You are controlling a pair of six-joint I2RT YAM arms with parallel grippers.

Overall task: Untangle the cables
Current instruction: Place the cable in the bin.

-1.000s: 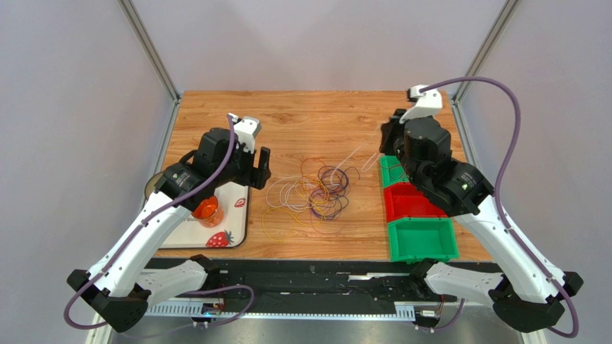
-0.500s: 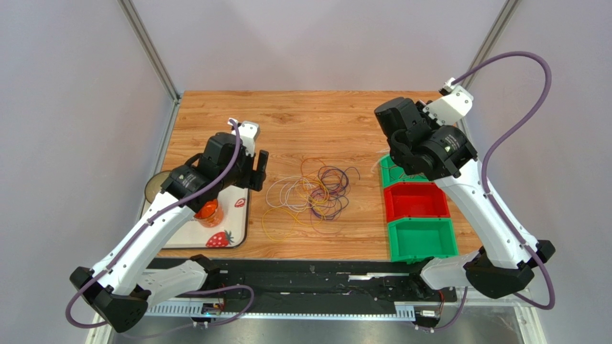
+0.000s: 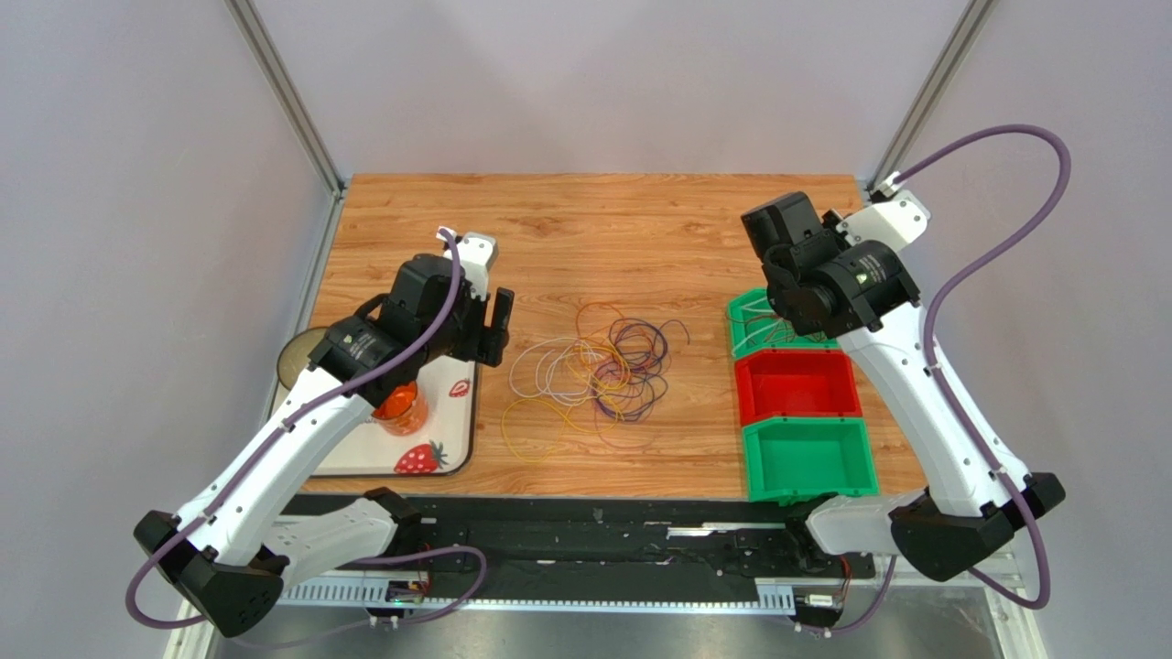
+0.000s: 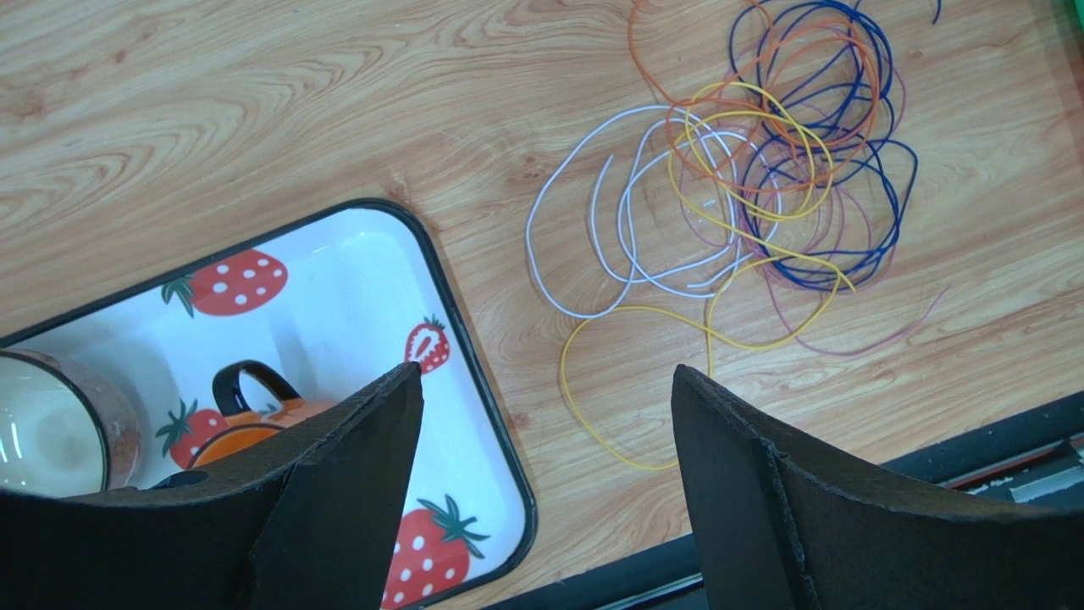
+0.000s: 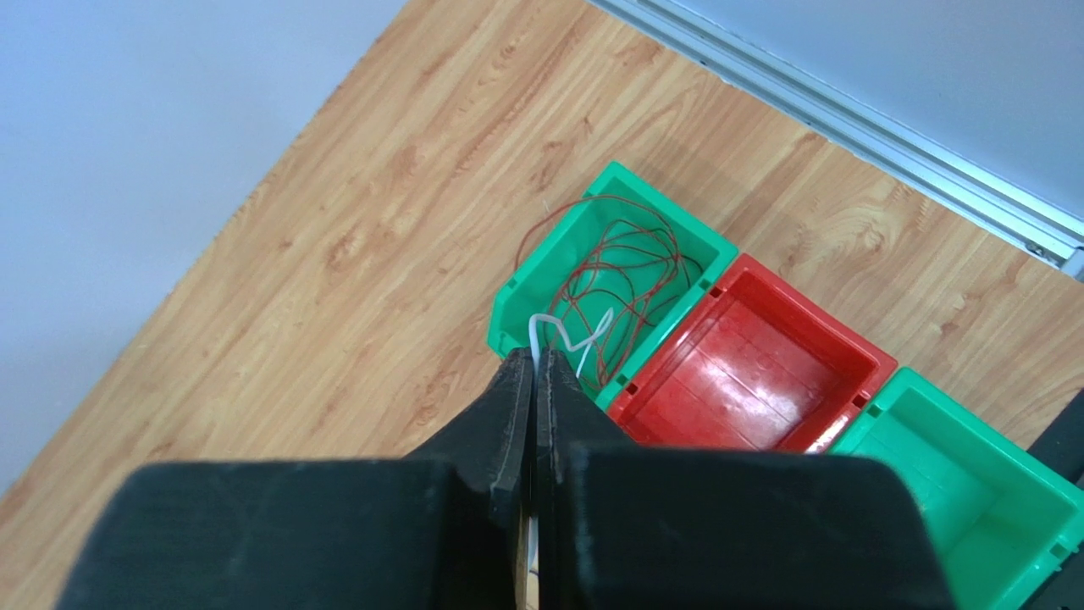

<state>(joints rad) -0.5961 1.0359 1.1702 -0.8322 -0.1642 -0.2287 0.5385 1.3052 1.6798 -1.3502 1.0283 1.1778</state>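
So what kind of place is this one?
Probably a robot lab test cell: a wooden table enclosed by plain grey panels, bolted-down robot arms, and plastic sorting bins beside tangled cables.

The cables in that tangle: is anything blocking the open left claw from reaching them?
Nothing visible does. The left claw, open, hangs at the tray's edge, and only bare table lies between it and the cables.
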